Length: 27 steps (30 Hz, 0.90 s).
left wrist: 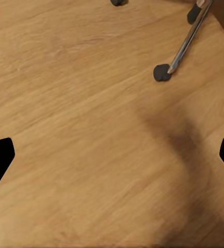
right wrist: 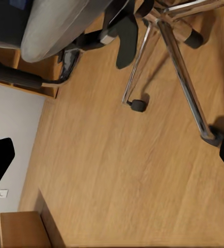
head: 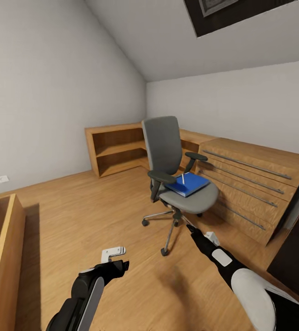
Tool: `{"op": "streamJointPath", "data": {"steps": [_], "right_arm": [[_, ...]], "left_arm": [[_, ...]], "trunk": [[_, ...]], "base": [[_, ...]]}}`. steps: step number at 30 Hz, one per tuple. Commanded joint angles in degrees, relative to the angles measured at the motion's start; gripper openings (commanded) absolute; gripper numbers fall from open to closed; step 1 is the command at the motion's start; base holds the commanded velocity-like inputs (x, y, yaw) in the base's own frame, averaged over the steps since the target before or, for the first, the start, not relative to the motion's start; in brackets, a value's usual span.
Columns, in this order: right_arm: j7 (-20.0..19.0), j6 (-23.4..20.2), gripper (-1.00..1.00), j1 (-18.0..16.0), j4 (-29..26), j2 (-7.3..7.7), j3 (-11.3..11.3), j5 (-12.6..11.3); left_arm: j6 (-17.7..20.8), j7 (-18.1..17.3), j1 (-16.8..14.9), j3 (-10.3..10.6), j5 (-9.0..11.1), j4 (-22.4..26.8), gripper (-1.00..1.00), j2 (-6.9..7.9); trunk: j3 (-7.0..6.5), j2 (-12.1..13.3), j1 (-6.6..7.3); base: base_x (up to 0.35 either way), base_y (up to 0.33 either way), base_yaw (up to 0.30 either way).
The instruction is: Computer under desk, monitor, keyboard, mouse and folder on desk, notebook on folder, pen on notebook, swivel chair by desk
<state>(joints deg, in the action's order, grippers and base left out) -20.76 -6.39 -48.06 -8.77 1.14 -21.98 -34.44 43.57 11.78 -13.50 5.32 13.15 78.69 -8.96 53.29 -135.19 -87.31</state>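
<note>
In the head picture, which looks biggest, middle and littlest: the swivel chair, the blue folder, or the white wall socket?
1. The swivel chair looks biggest.
2. The blue folder on its seat comes next.
3. The wall socket looks littlest, though it is farther away.

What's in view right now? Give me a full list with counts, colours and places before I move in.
swivel chair: one, grey seat and back, black armrests, chrome base; mid-room on the floor
folder: one, bright blue; flat on the chair seat
pen: one slim pale stick, likely the pen; on the folder
open shelf unit: one, light wood; in the far corner
chest of drawers: one, light wood, long grey handles; along the right wall
floor: light wood planks
wall socket: one, white; low on the left wall
left gripper: low, over bare floor, open
right gripper: near the chair base, open
</note>
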Motion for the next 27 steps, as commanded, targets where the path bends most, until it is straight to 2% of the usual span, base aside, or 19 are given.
{"op": "streamJointPath", "data": {"steps": [1,6,11,13,14,16,17,19,20,22,23,26,27], "right_arm": [[-0.2,-0.4,1.0,0.0,0.0,0.01,-0.2,-0.5],[-0.1,-0.3,1.0,0.0,0.0,0.02,-0.2,-0.4],[0.1,0.6,1.0,0.0,0.4,0.01,-0.2,-0.3],[0.6,2.1,1.0,0.0,2.2,0.13,-0.1,0.4],[1.0,6.3,1.0,0.1,5.5,0.44,-0.1,3.2],[1.1,8.9,1.0,0.6,6.7,0.54,-0.1,4.9],[1.1,11.9,1.0,1.5,7.6,0.55,-0.1,6.9],[1.2,15.3,1.0,3.1,8.2,0.52,-0.1,9.2],[1.3,18.9,1.0,4.9,8.6,0.48,-0.1,11.7],[1.3,22.6,1.0,6.8,8.9,0.4,-0.1,14.3],[1.4,26.2,1.0,8.5,9.1,0.35,-0.1,16.9],[1.4,31.1,1.0,10.7,9.3,0.31,-0.1,20.1],[1.5,33.8,1.0,12.0,9.3,0.31,-0.1,21.6]], "left_arm": [[0.2,0.5,0.0,0.0,0.6,0.1,1.0,0.0],[0.2,0.5,0.0,0.0,0.6,0.1,1.0,0.03],[0.2,0.5,0.0,-0.2,0.6,0.1,1.0,0.12],[0.2,0.5,0.0,-0.2,0.5,0.1,1.0,0.15],[0.2,0.6,0.0,-0.1,0.6,-0.3,1.0,0.13],[0.2,0.6,0.0,-0.1,0.6,-1.0,1.0,0.15],[0.1,0.6,0.0,-0.1,0.6,-2.3,1.0,0.16],[-0.1,0.6,0.0,-0.2,0.5,-3.6,1.0,0.18],[-0.7,0.6,0.0,-0.2,0.5,-4.8,1.0,0.21],[-1.9,0.6,0.0,-0.2,0.5,-6.2,1.0,0.23],[-3.5,0.8,0.0,-0.2,0.4,-7.9,1.0,0.27],[-6.6,2.1,0.0,-0.2,-0.5,-11.0,1.0,0.27],[-8.9,4.0,0.0,-0.2,-1.3,-13.3,1.0,0.26]], "trunk": [[0.06,0.0,0.03],[0.06,0.0,0.03],[-0.84,2.0,1.13],[-1.2,2.8,1.57],[-1.38,3.2,1.79],[-1.74,4.0,2.23],[-1.92,4.4,2.45],[-2.28,5.2,2.89],[-2.46,5.6,3.11],[-2.82,6.4,3.54],[-3.0,6.8,3.76],[-3.54,8.0,4.42],[-3.71,8.4,4.64]], "base": [[-0.127,-0.073,0.0],[-0.051,-0.029,0.0],[-0.008,-0.004,0.0],[-0.002,-0.001,0.0],[0.0,0.0,0.0],[0.0,0.0,0.0],[0.0,0.0,0.0],[0.0,0.0,0.0],[0.0,0.0,0.0],[0.0,0.0,0.0],[0.0,0.0,0.0],[0.0,0.0,0.0],[0.0,0.0,0.0]]}}
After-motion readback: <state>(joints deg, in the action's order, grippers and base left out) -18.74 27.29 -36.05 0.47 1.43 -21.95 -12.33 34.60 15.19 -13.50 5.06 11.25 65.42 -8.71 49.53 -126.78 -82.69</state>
